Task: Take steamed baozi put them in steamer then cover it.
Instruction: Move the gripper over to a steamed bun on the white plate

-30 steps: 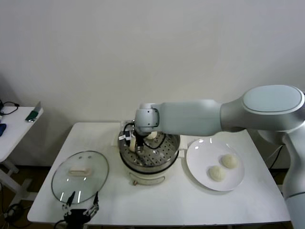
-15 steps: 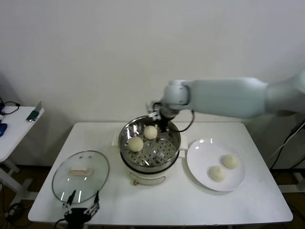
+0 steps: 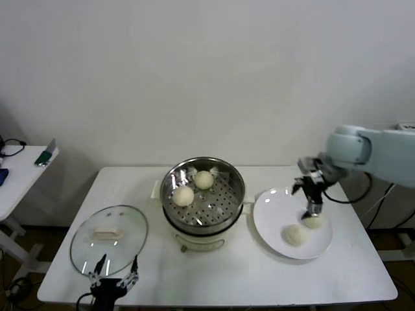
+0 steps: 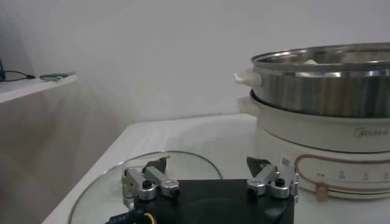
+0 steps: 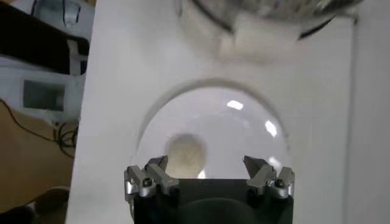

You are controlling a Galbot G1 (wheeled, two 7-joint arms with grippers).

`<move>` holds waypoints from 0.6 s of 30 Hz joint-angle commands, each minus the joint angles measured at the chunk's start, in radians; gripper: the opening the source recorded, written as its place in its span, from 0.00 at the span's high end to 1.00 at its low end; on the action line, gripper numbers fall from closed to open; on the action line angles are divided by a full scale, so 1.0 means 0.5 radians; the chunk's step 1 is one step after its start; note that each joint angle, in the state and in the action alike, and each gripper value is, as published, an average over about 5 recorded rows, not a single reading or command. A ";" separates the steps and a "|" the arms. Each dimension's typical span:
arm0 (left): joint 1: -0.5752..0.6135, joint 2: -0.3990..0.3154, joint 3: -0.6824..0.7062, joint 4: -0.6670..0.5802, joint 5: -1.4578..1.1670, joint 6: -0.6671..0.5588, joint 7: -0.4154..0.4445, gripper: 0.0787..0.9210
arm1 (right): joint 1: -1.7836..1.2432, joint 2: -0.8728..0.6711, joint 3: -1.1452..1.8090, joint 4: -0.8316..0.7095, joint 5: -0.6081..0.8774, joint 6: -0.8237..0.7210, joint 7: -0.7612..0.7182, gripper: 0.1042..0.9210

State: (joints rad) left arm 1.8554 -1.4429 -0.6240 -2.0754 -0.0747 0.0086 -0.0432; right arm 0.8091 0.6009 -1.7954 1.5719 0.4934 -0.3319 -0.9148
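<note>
Two cream-white baozi [image 3: 183,195] [image 3: 205,179] lie in the shiny steel steamer [image 3: 220,204] at the table's middle. Two more baozi [image 3: 296,234] [image 3: 316,222] lie on the white plate [image 3: 272,214] to its right. My right gripper [image 3: 312,210] is open and empty, just above the farther plate baozi. In the right wrist view one baozi [image 5: 184,154] shows on the plate [image 5: 244,131] beyond the open right gripper [image 5: 206,163]. The glass cover [image 3: 109,238] with its cream handle lies on the table at the left. My left gripper [image 3: 114,280] is open at the front edge by the cover [image 4: 116,179].
The steamer [image 4: 317,79] stands on its cream pot base [image 4: 323,143]. A small side table [image 3: 19,168] with a green item stands far left. A white wall runs behind the table.
My right gripper has let go of a baozi in the steamer, then swung right across the table to above the plate. The steamer now holds two baozi. The left arm has not moved.
</note>
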 commanded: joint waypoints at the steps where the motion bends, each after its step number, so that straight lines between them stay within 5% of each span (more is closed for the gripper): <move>1: -0.002 -0.011 -0.005 0.006 0.002 -0.001 -0.002 0.12 | -0.879 -0.229 0.606 -0.176 -0.389 -0.055 0.069 0.12; 18: 0.020 -0.013 -0.021 0.021 0.010 -0.012 -0.009 0.12 | -1.250 0.090 0.934 -0.463 -0.348 -0.161 0.227 0.12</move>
State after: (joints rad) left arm 1.8655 -1.4503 -0.6345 -2.0654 -0.0690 0.0031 -0.0477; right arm 0.3203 0.6118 -1.4341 1.3982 0.3406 -0.3921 -0.8344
